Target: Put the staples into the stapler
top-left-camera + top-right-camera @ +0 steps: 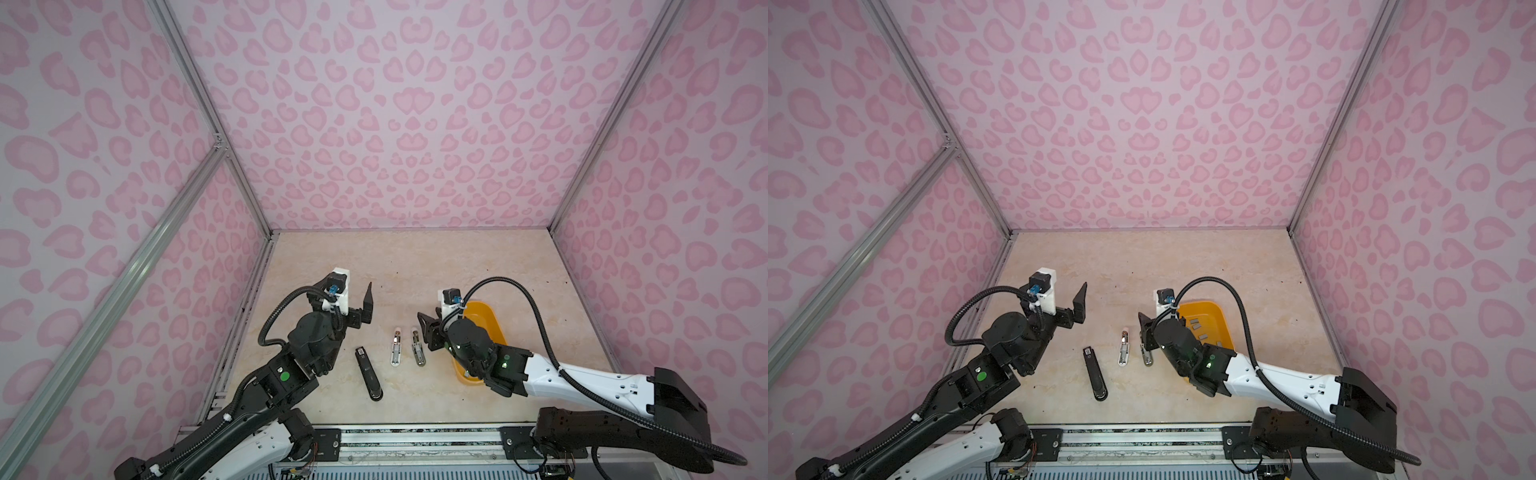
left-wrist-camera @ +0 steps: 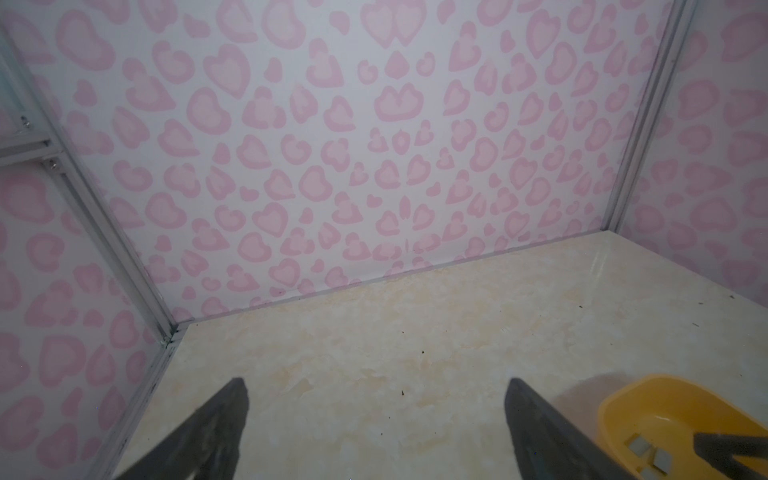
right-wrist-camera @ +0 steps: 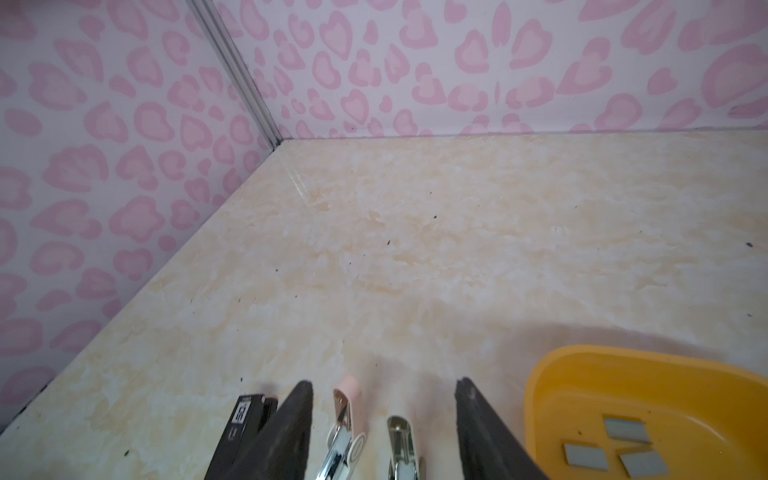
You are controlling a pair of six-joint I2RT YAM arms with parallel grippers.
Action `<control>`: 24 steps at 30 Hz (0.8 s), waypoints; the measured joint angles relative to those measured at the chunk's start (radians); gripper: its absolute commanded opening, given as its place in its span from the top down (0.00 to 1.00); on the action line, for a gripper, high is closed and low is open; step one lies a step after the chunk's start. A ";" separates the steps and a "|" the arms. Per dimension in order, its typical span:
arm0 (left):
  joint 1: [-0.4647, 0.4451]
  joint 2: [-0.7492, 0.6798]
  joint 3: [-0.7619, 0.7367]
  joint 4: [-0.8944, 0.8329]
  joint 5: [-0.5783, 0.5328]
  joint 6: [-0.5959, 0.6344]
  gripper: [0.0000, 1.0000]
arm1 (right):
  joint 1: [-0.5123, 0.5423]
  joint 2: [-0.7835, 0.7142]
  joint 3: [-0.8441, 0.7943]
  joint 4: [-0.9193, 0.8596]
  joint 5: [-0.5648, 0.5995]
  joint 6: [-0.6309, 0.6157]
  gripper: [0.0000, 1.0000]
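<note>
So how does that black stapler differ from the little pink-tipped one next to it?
The black stapler is longer and dark; the pink-tipped stapler is shorter, with shiny metal showing. The black stapler lies slanted, the pink-tipped stapler nearly straight. Both lie on the table, side by side.

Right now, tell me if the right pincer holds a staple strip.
No: the right pincer stands open with no strip between its jaws, and the staples lie in the yellow tray.
</note>
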 measured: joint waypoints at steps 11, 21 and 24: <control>0.013 0.020 0.085 -0.324 0.156 0.754 0.06 | -0.173 -0.188 -0.054 -0.044 -0.191 -0.126 0.39; 0.052 0.179 0.047 -0.700 0.278 1.008 0.11 | -0.238 -0.219 -0.105 -0.026 -0.252 -0.135 0.36; 0.050 0.228 0.018 -0.729 0.296 1.046 0.10 | -0.248 -0.215 -0.105 -0.030 -0.262 -0.134 0.36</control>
